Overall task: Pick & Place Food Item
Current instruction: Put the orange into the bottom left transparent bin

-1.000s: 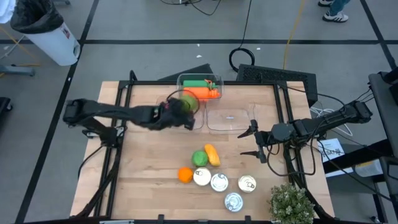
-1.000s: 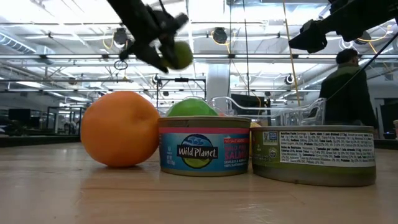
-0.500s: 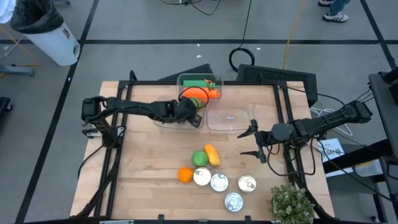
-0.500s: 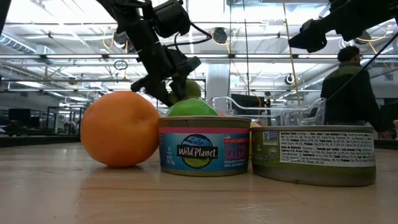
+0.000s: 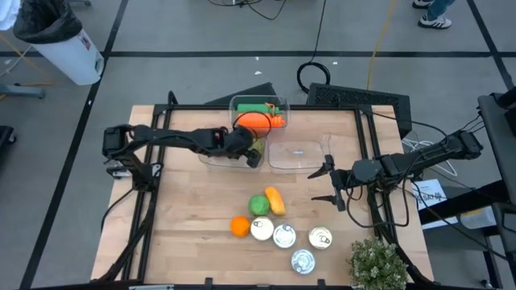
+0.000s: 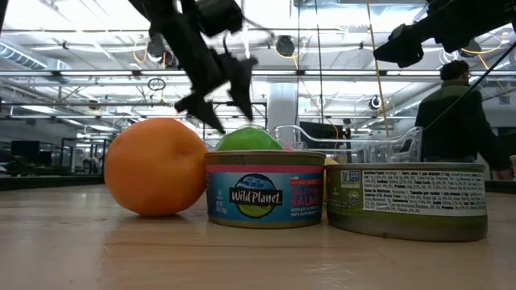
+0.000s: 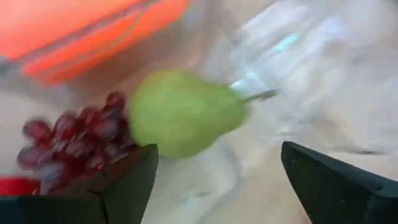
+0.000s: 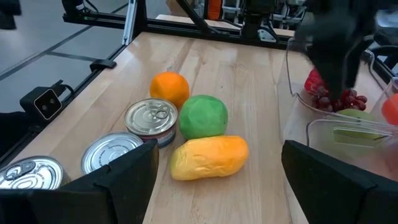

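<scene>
Holding pear [image 7: 183,112], grapes [image 7: 74,137]: clear bin [image 5: 211,155]; left hand [image 5: 251,153] wide above

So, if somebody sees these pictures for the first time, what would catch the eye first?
Probably the left gripper, open over the clear container at the table's far side, with a green pear just below its fingers beside dark red grapes. Next, the cluster near the front edge: an orange, a green ball-like fruit, a yellow fruit and four cans. The right gripper waits open at the right.
</scene>
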{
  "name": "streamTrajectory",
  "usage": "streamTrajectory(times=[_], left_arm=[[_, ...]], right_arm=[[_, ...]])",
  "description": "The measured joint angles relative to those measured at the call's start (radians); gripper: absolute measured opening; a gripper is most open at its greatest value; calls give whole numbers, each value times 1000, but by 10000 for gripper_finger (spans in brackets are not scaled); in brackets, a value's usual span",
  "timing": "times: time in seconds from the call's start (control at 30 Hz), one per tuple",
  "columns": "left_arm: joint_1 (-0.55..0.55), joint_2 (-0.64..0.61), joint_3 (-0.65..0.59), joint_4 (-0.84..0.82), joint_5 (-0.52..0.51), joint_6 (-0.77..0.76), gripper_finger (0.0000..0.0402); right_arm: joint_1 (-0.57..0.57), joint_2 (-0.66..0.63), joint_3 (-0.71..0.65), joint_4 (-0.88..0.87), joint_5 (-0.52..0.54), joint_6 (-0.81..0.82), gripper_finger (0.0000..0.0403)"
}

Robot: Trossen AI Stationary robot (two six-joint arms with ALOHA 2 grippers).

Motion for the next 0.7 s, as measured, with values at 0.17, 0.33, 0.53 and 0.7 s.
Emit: streamTrajectory(times=[0.17, 0.33, 0.53, 0.7], left_arm=[[-63, -121, 3, -3, 13, 61, 362], [-224, -200, 3, -21, 47, 115, 362], [-455, -167, 3, -27, 60, 89, 363], [-584, -79, 1, 12, 43, 91, 363]], right_arm=[[0, 0, 0, -1, 0, 0, 320], [0, 0, 0, -1, 0, 0, 320], [0, 0, 0, -1, 0, 0, 320], [0, 0, 0, 2, 0, 0, 320]])
